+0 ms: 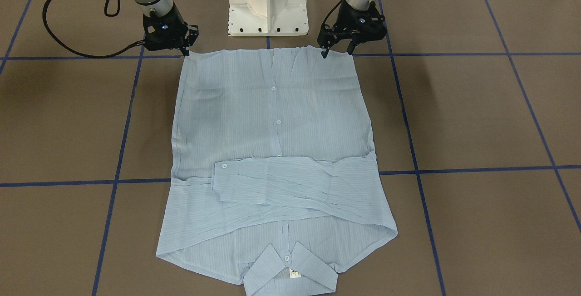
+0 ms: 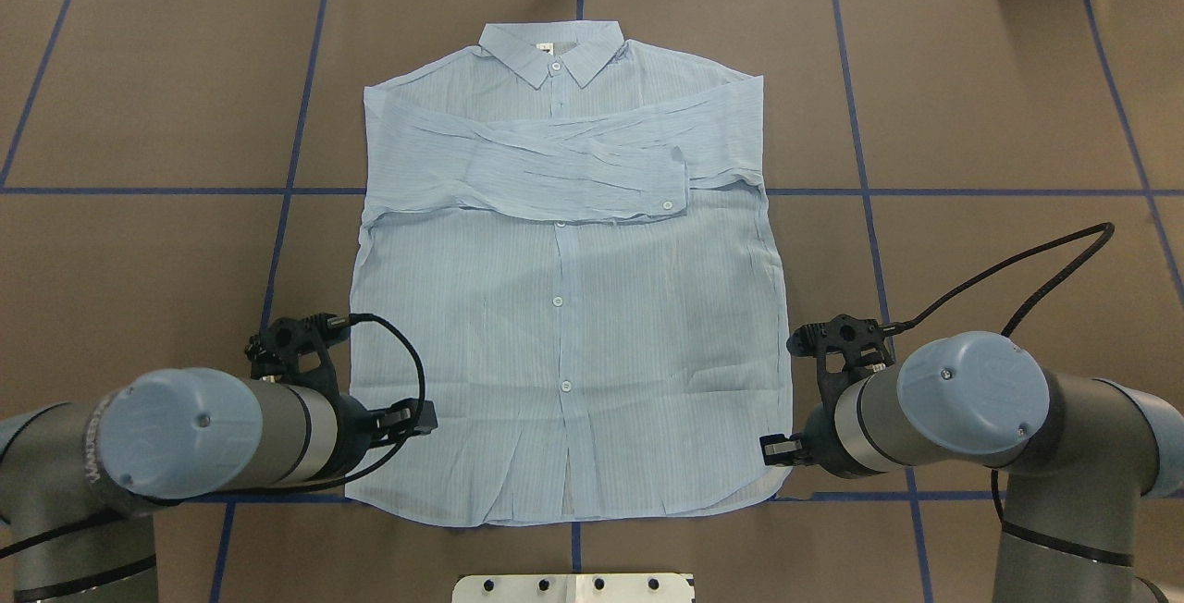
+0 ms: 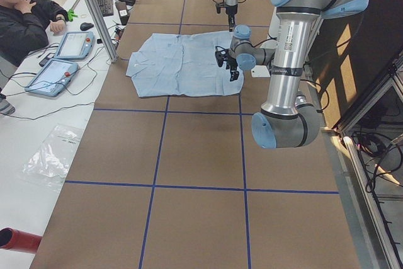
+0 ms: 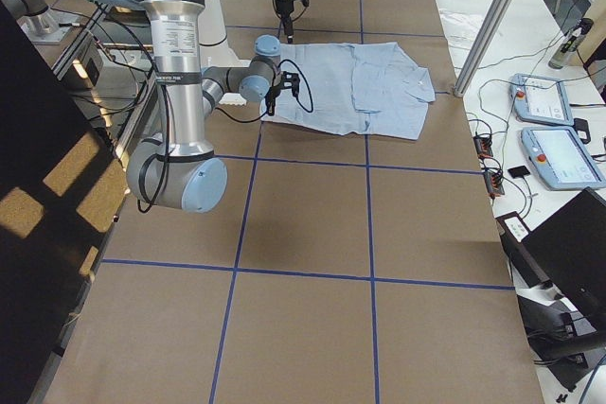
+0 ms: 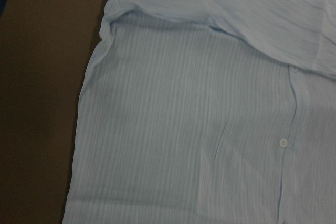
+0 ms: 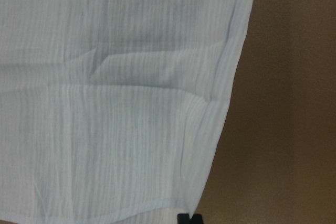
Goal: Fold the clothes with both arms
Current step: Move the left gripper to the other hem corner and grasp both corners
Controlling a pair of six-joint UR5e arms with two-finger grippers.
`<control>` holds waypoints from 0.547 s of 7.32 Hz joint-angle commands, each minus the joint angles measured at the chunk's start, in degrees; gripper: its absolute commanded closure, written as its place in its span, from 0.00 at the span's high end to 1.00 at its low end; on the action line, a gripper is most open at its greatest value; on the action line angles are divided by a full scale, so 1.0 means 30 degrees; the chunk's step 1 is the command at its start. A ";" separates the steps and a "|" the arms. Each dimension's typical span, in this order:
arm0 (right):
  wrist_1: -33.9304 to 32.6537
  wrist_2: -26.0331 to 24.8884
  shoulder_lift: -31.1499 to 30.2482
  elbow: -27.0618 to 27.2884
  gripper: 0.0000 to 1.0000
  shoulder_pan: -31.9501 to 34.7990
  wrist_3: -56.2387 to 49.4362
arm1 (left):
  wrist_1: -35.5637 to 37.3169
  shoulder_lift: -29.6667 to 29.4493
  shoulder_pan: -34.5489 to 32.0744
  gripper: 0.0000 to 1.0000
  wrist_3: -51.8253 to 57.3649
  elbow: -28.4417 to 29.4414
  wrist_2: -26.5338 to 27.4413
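Observation:
The light-blue striped shirt [image 1: 272, 119] lies flat and buttoned on the brown table, with both sleeves folded across the chest and the collar [image 2: 555, 53] at the far side from the robot. My left gripper [image 1: 337, 52] is open, its fingertips just over one hem corner. My right gripper [image 1: 186, 51] is at the other hem corner, its fingers together on the fabric edge. In the overhead view both grippers are visible. The left wrist view shows the shirt's side edge and placket [image 5: 184, 129]. The right wrist view shows the hem corner [image 6: 105, 103] with a black fingertip [image 6: 189, 217] beside it.
The white pedestal base [image 1: 268, 10] stands right behind the hem. Blue tape lines cross the brown table [image 2: 971, 104]. A seated operator [image 3: 25, 11], tablets [image 3: 75, 45] and a metal pole [image 3: 94, 11] are past the table's far edge.

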 commanded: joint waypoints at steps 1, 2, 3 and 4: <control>0.0021 0.0035 0.0101 0.0120 0.00 0.0128 0.0000 | 0.0009 0.1439 0.0770 0.86 -0.0403 0.0010 0.0314; 0.0021 0.0065 0.0101 0.0236 0.00 0.0129 0.0000 | 0.0009 0.1502 0.0771 0.85 -0.0403 0.0126 0.0314; 0.0021 0.0094 0.0072 0.0353 0.00 0.0245 0.0000 | 0.0038 0.1503 0.0800 0.83 -0.0374 0.0301 0.0314; 0.0021 0.0181 0.0043 0.0354 0.00 0.0304 0.0000 | 0.0038 0.1503 0.0858 0.80 -0.0403 0.0332 0.0314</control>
